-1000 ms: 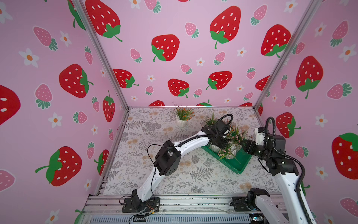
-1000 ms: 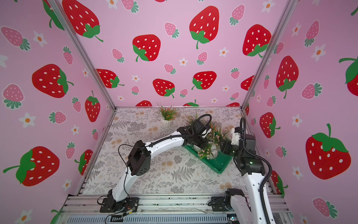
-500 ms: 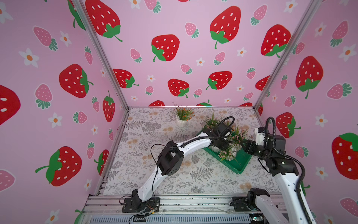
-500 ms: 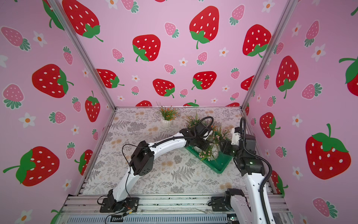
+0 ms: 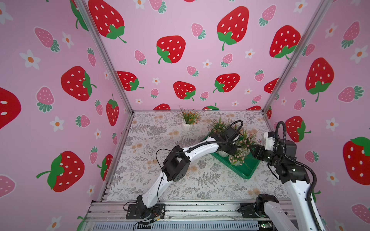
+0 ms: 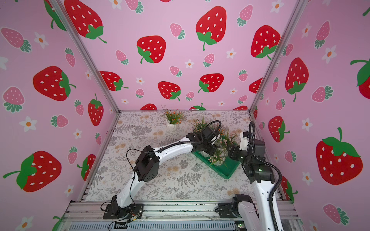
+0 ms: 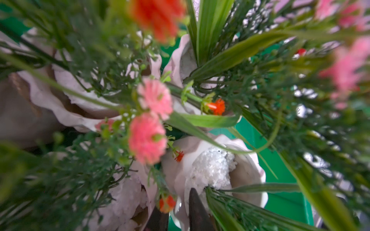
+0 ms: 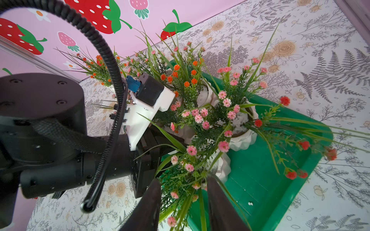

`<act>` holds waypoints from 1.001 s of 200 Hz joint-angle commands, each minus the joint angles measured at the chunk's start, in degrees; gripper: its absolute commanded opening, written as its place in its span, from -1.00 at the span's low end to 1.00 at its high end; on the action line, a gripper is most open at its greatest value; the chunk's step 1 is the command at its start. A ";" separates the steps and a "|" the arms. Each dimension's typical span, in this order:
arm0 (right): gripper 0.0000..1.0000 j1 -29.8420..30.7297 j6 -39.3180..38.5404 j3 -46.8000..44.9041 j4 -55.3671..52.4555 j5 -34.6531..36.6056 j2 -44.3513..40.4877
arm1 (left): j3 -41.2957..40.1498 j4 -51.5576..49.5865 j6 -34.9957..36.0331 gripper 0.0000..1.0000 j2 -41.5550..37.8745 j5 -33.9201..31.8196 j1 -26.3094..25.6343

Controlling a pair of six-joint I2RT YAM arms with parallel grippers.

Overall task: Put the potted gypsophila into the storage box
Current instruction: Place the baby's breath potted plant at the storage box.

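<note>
The green storage box [image 5: 248, 170] [image 6: 228, 172] lies at the right of the table and holds several white pots of gypsophila with pink [image 5: 237, 158] and orange blooms. My left gripper [image 7: 178, 212] reaches in among them. Its dark fingers [image 7: 198, 210] stand slightly apart astride the rim of a foam-filled pot [image 7: 212, 170] resting in the box, with a sliver of green showing beside the rim. My right gripper [image 8: 184, 200] hovers at the box's right side [image 5: 252, 150], open, with only loose stems and blooms between its fingers. Another potted gypsophila [image 5: 188, 121] stands on the table at the back.
Pink strawberry-print walls close in the table on three sides, and the right wall runs close to the box. The left arm's elbow [image 5: 176, 166] hangs over the middle of the floral mat [image 5: 152, 140]. Metal rails [image 5: 200, 208] run along the front edge.
The left arm has sunk a little lower into the box among the pots. The right arm has not moved.
</note>
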 commanded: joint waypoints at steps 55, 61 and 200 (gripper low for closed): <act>-0.19 -0.26 -1.65 0.80 -1.67 -0.48 -2.59 | -5.44 1.60 1.01 -0.50 -11.69 -9.54 0.42; -0.19 -0.33 -2.25 0.72 -1.72 -0.50 -2.92 | -6.79 2.11 0.94 -0.50 -13.27 -9.73 0.42; -0.12 30.32 -13.40 4.27 -2.17 14.78 9.01 | -56.00 15.19 -13.65 -0.43 -57.92 5.64 18.08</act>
